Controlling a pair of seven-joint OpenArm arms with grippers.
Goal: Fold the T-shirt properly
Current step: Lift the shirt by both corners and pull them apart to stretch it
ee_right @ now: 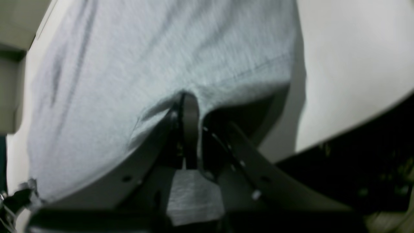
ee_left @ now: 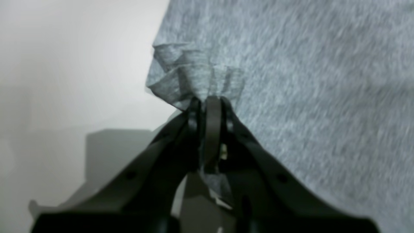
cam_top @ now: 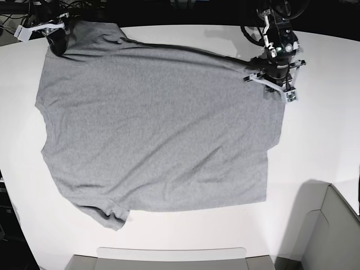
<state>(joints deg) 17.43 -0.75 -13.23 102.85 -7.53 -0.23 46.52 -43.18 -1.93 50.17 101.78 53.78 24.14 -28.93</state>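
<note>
White round table (cam_top: 315, 140), grey T-shirt (cam_top: 157, 135) spread flat across it, plain side up.
Soft, light, floppy fabric; prob best held at corners/hem. Left gripper (ee_left: 209, 101) clenched on bunched far-right edge; right gripper (ee_right: 189, 97) clenched on far-left edge. No containers w/ contents seen.

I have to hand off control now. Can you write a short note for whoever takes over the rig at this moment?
Left gripper: shut on a bunched corner of the T-shirt.
Right gripper: shut on the shirt's edge near a sleeve.
Shirt lies spread on the white table, its far edge stretched between both grippers; no lettering shows.
Done: both far corners gripped.
Left: every fold; none made yet.
</note>
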